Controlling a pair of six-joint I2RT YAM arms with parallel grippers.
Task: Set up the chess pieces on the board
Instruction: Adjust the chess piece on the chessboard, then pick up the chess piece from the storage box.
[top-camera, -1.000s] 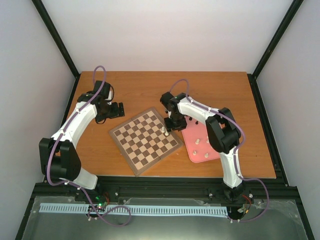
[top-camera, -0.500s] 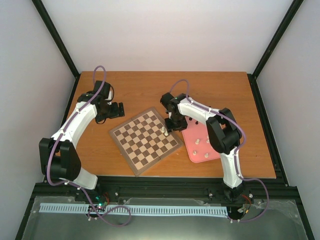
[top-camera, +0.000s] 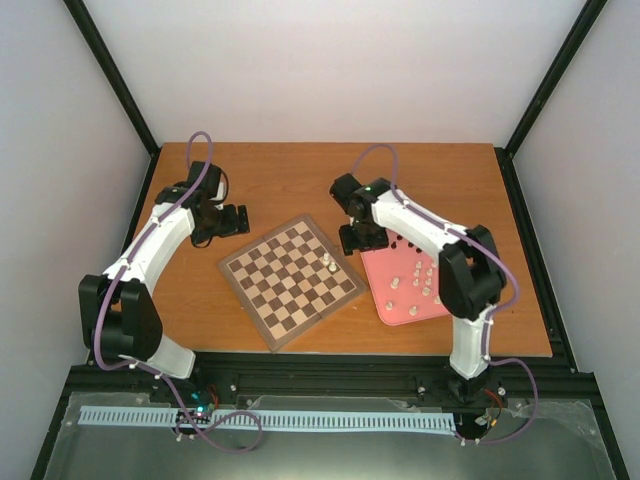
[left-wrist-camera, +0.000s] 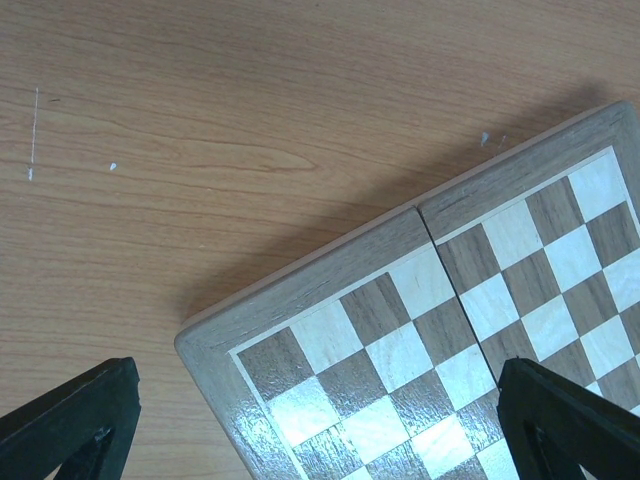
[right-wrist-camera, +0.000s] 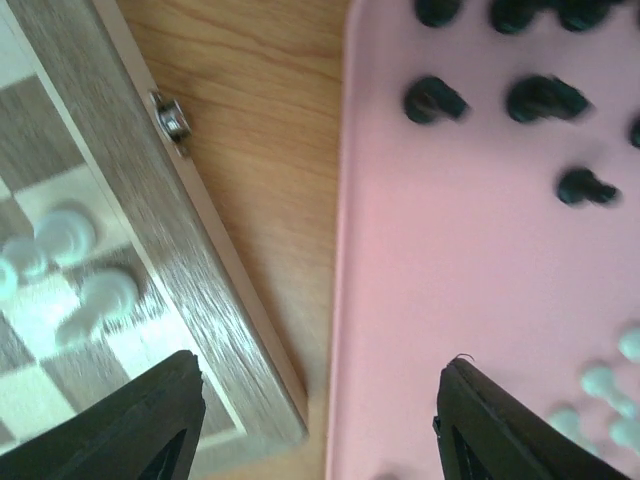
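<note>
- Right fingers (right-wrist-camera: 150, 420) are spread wide, gripping nothing, over the brown wooden table (top-camera: 300, 170) between the checkered wooden chessboard (top-camera: 290, 275) and the pink rectangular tray (right-wrist-camera: 450, 250).
- Cream-white chess pieces (top-camera: 331, 264) stand near the board's 3 o'clock corner.
- Left fingers (left-wrist-camera: 560, 420) are splayed and empty at the board's 10 o'clock.

No text, label, brand, number or sign can be read on anything in these views.
</note>
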